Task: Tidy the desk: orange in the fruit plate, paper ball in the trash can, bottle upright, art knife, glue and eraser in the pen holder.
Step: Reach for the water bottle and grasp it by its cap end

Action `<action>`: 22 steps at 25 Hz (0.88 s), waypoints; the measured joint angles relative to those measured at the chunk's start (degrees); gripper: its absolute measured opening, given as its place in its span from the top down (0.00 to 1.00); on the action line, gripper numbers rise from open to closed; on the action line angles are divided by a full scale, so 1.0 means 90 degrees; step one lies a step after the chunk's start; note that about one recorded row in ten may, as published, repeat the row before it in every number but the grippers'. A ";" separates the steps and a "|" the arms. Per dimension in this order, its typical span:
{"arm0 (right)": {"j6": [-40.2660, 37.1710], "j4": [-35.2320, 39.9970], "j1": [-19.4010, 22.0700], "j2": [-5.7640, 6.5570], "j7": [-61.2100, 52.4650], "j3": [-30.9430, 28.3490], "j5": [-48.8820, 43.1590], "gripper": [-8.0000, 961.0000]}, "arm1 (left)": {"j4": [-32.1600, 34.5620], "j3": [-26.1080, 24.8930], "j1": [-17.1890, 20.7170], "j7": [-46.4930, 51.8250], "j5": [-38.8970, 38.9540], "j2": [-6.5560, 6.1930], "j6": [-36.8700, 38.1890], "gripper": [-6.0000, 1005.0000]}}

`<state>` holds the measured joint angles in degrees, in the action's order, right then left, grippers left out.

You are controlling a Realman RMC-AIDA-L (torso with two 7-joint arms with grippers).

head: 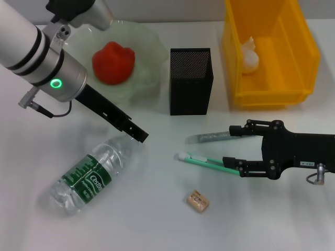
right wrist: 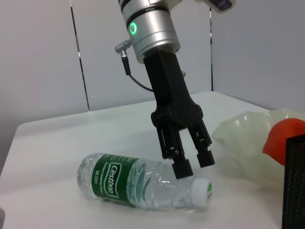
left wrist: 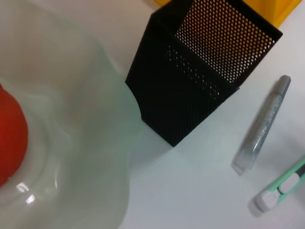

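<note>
The clear bottle [head: 88, 177] with a green label lies on its side. My left gripper [head: 137, 134] hovers open just over its neck; the right wrist view shows the left gripper [right wrist: 195, 163] above the bottle [right wrist: 138, 183]. The orange [head: 113, 63] rests in the pale green fruit plate [head: 149, 44]. A paper ball [head: 249, 56] lies in the yellow trash can [head: 301, 49]. My right gripper [head: 233, 147] is open above the table, with the silver glue [head: 209, 137] and the green art knife [head: 201, 160] under its fingers. The eraser [head: 197, 201] lies nearer me. The black mesh pen holder [head: 191, 81] stands upright.
The left wrist view shows the pen holder [left wrist: 190, 90], the plate's rim [left wrist: 95, 143], the orange [left wrist: 9, 138], the glue [left wrist: 264, 126] and the art knife [left wrist: 281, 188]. The pen holder stands between plate and trash can.
</note>
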<state>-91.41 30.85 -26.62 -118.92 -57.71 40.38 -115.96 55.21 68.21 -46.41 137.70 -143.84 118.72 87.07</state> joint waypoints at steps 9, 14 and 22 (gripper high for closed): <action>0.0030 -0.0004 0.0000 0.0000 0.0000 -0.0002 0.0005 0.23 | -0.0090 0.0654 0.0090 -0.0028 0.0024 0.0012 -0.0393 0.23; 0.0018 -0.0010 0.0000 0.0000 -0.0001 -0.0005 0.0005 0.23 | -0.0108 0.0787 0.0118 -0.0027 0.0025 0.0013 -0.0509 0.23; 0.0030 -0.0027 0.0009 0.0000 0.0000 -0.0046 0.0005 0.23 | -0.0167 0.0956 0.0138 -0.0121 0.0014 0.0021 -0.0630 0.23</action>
<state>-91.14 30.61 -26.54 -118.92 -57.71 39.97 -115.92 53.71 76.82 -45.17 136.61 -143.72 118.92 81.40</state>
